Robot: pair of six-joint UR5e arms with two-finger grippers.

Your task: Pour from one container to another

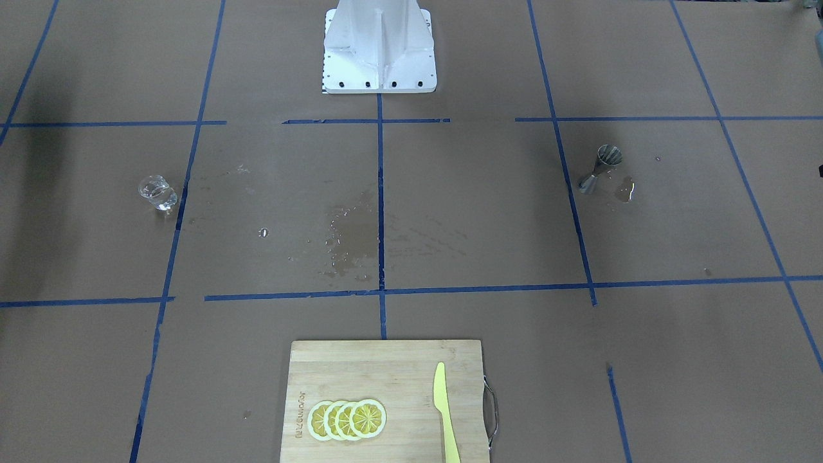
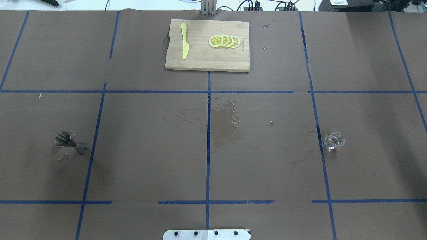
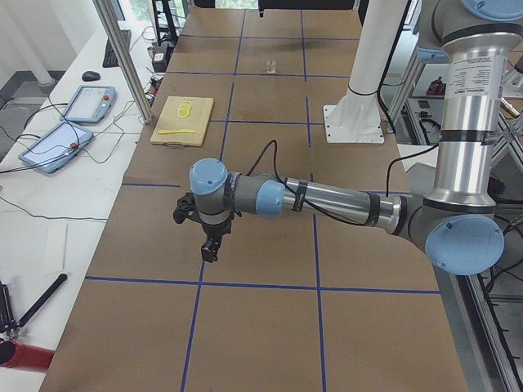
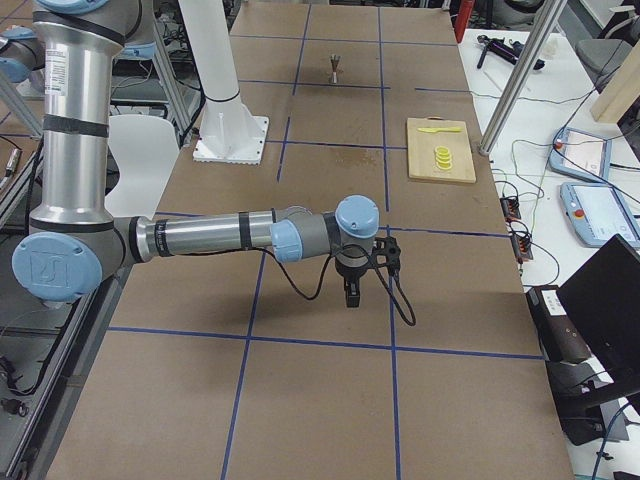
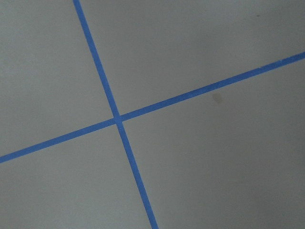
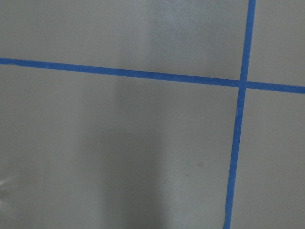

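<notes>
The left pincer point(image 3: 211, 249) is seen only from the side camera at the robot's left, pointed down over the paper-covered worktop point(image 2: 150, 160) at the end of the near arm. Whether it is released or clenched cannot be told, and nothing can be made out in it. The right pincer point(image 4: 352, 295) is likewise seen only from the other side camera, pointed down above the worktop; how far open it is cannot be told either. Only brown paper and crossing blue tape lines point(image 5: 118, 118) are shown by both wrist cameras.

A brand mark is burnt into one end of the cutting board point(image 2: 206, 58), but it is too small to be read. A label on the left arm's upright section cannot be read either.

The glass cup point(image 2: 334, 140) is stood on the robot's right side, just beside a tape line. The jigger point(image 2: 69, 142) is stood well apart from it on the robot's left side, with a small puddle point(image 1: 625, 190) near its foot. Between them a wet patch point(image 2: 230, 120) is spread across the middle of the worktop. At the far edge, overlapping lemon slices point(image 2: 224, 41) and a yellow knife point(image 2: 184, 45) are laid on the cutting board. Neither pincer is near the cup or the jigger
</notes>
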